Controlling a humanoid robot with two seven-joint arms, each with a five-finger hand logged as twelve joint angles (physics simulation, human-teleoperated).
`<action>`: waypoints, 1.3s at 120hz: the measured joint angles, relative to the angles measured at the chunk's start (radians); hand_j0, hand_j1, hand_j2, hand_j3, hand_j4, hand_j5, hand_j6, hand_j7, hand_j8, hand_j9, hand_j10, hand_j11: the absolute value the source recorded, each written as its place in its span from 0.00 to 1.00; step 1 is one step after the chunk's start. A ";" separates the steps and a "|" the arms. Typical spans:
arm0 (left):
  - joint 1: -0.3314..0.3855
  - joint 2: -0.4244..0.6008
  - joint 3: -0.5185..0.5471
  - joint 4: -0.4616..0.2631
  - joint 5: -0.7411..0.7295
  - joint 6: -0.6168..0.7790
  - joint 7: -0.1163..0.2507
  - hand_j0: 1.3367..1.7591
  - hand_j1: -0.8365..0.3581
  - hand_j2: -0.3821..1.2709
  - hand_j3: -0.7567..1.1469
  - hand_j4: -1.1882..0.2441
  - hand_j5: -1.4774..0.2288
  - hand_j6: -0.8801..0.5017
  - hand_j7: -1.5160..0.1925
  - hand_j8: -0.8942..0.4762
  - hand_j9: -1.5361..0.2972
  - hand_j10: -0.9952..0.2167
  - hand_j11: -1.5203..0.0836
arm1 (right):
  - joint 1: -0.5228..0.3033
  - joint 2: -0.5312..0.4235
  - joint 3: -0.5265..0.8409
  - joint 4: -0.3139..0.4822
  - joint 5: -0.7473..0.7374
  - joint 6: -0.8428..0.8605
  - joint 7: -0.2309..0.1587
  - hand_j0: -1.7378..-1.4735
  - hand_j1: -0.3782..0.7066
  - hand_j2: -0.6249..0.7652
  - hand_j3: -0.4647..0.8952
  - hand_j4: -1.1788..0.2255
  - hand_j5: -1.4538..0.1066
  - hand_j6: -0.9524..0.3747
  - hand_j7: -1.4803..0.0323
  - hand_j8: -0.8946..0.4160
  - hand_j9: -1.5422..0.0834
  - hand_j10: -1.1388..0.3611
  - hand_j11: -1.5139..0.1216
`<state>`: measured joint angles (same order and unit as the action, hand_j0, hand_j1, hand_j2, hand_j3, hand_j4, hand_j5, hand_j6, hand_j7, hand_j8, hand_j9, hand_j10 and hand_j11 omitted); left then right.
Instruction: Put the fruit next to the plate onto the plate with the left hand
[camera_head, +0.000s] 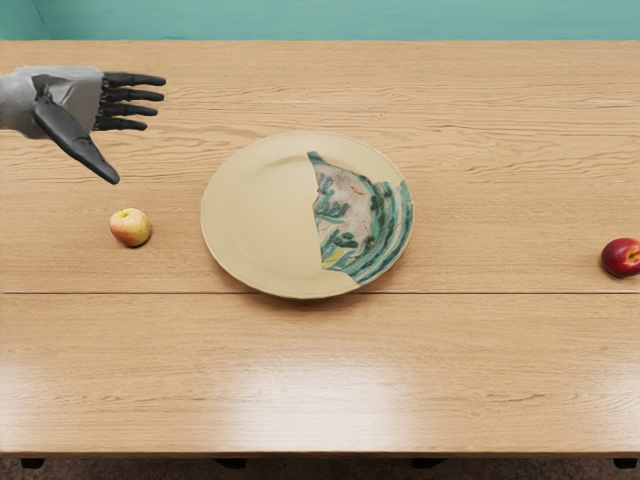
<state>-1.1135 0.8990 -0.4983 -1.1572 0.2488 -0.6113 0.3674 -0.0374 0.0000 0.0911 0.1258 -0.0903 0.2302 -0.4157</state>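
The left hand (88, 108) hangs above the far left part of the wooden table (320, 370). Its fingers (135, 95) are stretched out straight toward the right and the thumb (78, 142) points down and toward the near side, so the hand is released and holds nothing. The right arm does not show.

The fruit of the task seems to be the small yellow-red apple (130, 227). It lies on the table near the left rim of the plate (255, 215), apart from it and not touching. It is nearer to the viewer than the hand. A second, red fruit (621, 257) lies at the right edge of the table, well apart from the plate, so it is probably not the one that is meant.

The apple is likely light and stiff, with a smooth skin that may be a little slippery. Because it is round, it can roll away if one finger pushes it from a single side. A good hold would be from above, with the thumb on one side and the fingers on the opposite side, around its widest part. The plate is flat and shallow, so the apple should be set down gently near the middle.
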 joint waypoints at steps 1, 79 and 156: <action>0.000 0.000 0.000 0.000 0.002 0.000 0.000 0.76 0.98 0.23 0.40 0.82 0.85 0.62 0.87 0.64 0.83 0.81 0.93 | 0.000 0.000 0.000 0.000 0.000 0.000 0.000 0.30 0.03 0.45 0.34 0.84 0.93 0.72 0.98 0.68 0.95 0.76 0.93; -0.066 -0.218 0.504 -0.144 0.442 0.975 0.129 0.76 0.88 0.25 0.40 0.75 0.78 0.56 0.80 0.57 0.76 0.73 0.86 | -0.016 0.000 -0.001 -0.001 0.000 -0.005 0.000 0.30 0.03 0.45 0.34 0.84 0.93 0.72 0.98 0.68 0.95 0.76 0.93; -0.031 -0.269 0.639 -0.179 0.448 1.169 0.131 0.76 0.66 0.27 0.40 0.59 0.61 0.39 0.63 0.40 0.60 0.54 0.67 | -0.016 0.000 -0.001 -0.001 0.000 -0.005 0.000 0.30 0.03 0.45 0.34 0.84 0.93 0.72 0.98 0.68 0.95 0.76 0.93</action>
<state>-1.1450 0.6300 0.1408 -1.3358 0.6966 0.5576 0.4984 -0.0537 0.0000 0.0906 0.1245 -0.0905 0.2255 -0.4157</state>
